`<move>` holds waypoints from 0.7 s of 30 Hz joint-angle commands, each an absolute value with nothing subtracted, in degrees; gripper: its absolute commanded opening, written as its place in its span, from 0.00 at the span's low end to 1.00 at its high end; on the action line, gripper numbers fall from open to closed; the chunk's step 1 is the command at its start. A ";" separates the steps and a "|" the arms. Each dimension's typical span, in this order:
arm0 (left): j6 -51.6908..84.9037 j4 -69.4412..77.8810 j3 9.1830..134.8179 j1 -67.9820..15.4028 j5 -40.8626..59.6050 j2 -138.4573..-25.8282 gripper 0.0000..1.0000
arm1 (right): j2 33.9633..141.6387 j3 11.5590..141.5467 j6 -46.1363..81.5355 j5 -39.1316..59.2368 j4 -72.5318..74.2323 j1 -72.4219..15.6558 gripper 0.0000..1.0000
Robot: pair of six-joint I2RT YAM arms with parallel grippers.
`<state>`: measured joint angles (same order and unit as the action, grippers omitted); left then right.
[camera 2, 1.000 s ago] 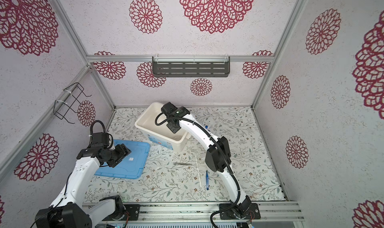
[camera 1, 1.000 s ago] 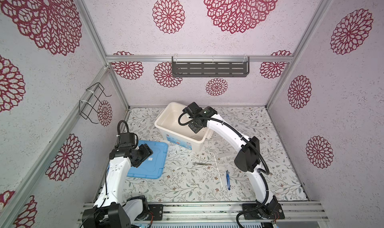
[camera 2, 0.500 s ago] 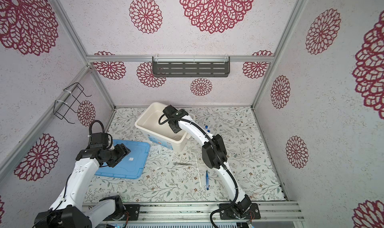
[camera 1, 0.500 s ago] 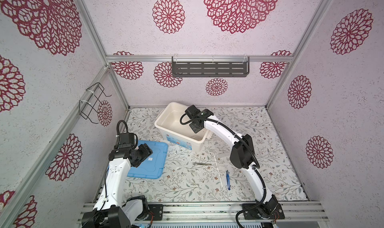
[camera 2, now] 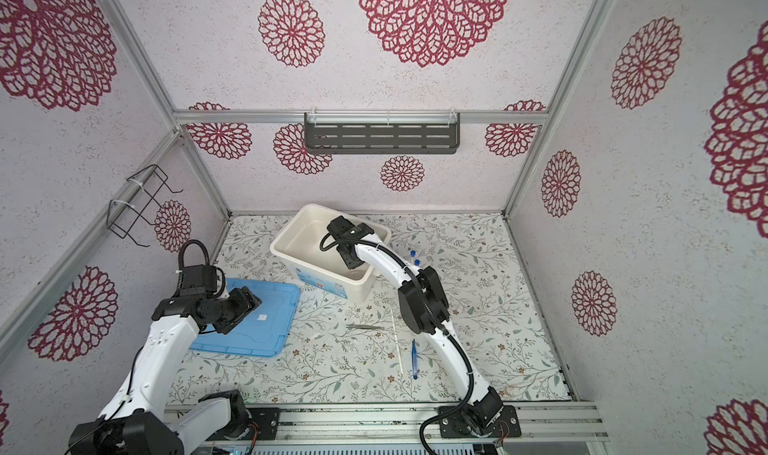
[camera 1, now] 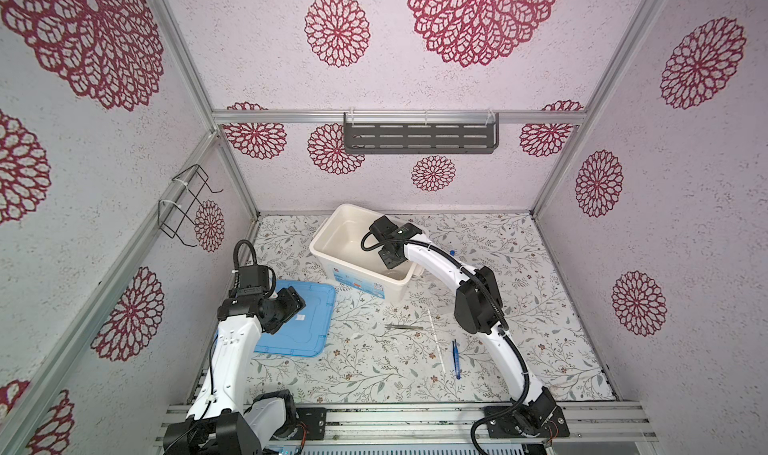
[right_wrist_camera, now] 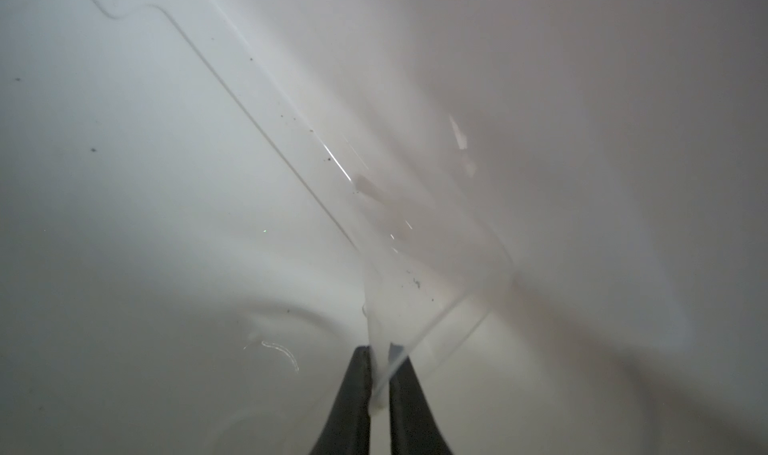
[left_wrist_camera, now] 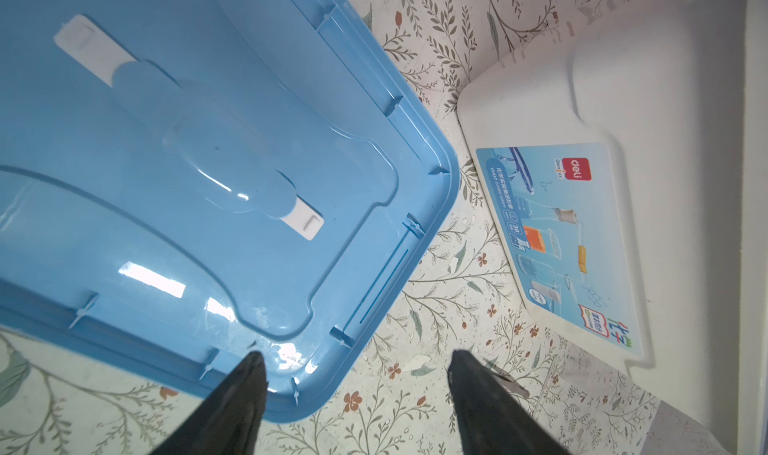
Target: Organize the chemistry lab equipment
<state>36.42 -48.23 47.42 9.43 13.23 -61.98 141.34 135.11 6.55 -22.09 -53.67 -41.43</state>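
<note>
My right gripper (right_wrist_camera: 380,349) reaches down inside the white box (camera 1: 328,232). Its jaws stand a narrow gap apart, with the thin rim of a piece of clear glassware (right_wrist_camera: 415,224) between them; the glass lies tilted on the box floor. My left gripper (left_wrist_camera: 357,357) hangs open and empty over a corner of the blue lid (left_wrist_camera: 166,141). On the mat lie grey metal tweezers (camera 1: 403,327), a thin white rod (camera 1: 436,340) and blue tweezers (camera 1: 456,359). Two blue-capped test tubes (camera 2: 412,252) lie beyond the right arm.
The blue lid (camera 1: 307,328) lies flat at the front left, close to the labelled wall of the box (left_wrist_camera: 557,241). A dark slotted shelf (camera 1: 419,137) hangs on the back wall and a wire rack (camera 1: 187,203) on the left wall.
The right arm's elbow has drawn in and its wrist has sunk lower into the box. Its jaws have parted slightly around the glass. The left arm has barely moved.
</note>
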 commanded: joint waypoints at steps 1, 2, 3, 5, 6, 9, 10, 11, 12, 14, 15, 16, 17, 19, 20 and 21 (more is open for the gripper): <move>35.96 -47.38 46.66 9.85 13.52 -60.64 0.74 | 138.56 137.11 5.67 -20.36 -54.01 -40.34 0.28; 36.01 -47.30 46.75 9.85 13.66 -60.57 0.74 | 137.69 137.11 4.70 -19.73 -54.26 -40.34 0.30; 36.03 -47.36 46.83 9.85 13.73 -60.56 0.75 | 136.93 137.11 4.29 -19.48 -54.47 -40.34 0.32; 35.93 -47.35 46.92 9.85 13.97 -60.47 0.76 | 134.90 137.11 3.39 -18.49 -54.96 -40.30 0.34; 35.84 -47.37 46.93 9.88 14.06 -60.34 0.76 | 133.79 137.11 3.31 -17.85 -55.21 -40.43 0.34; 35.98 -47.53 46.93 9.86 14.73 -59.83 0.76 | 130.00 137.11 3.26 -14.77 -56.52 -40.52 0.34; 36.14 -47.53 47.02 9.87 15.03 -59.56 0.76 | 128.87 137.07 3.26 -13.92 -57.04 -40.60 0.34; 36.37 -47.49 47.02 9.89 15.16 -59.21 0.76 | 127.21 137.04 3.29 -13.10 -57.89 -40.74 0.34; 36.57 -47.52 47.02 9.87 15.22 -58.72 0.76 | 125.62 136.82 2.89 -12.35 -58.63 -40.86 0.35; 37.00 -47.44 46.93 9.88 15.37 -58.07 0.76 | 122.24 135.61 1.87 -10.79 -59.87 -41.11 0.35; 37.17 -47.35 46.85 9.86 15.37 -57.72 0.76 | 119.91 134.27 1.68 -10.51 -60.24 -41.21 0.35; 37.18 -47.30 46.85 9.88 15.41 -57.50 0.76 | 117.78 132.83 1.46 -10.25 -60.38 -41.30 0.35; 37.11 -47.37 47.01 9.84 15.46 -57.40 0.76 | 115.12 130.60 1.14 -9.73 -60.30 -41.40 0.35; 36.80 -47.88 47.44 9.92 14.99 -57.31 0.76 | 109.70 125.30 0.09 -8.45 -59.30 -41.89 0.35; 36.72 -48.18 47.67 9.85 14.88 -57.33 0.76 | 106.63 121.90 -0.75 -7.87 -58.51 -42.33 0.35; 36.54 -48.43 47.82 9.86 14.72 -57.30 0.76 | 103.67 118.63 -1.98 -7.73 -57.38 -42.95 0.35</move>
<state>36.45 -48.34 47.05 9.45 14.92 -57.80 110.15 123.85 1.21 -9.96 -56.86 -41.85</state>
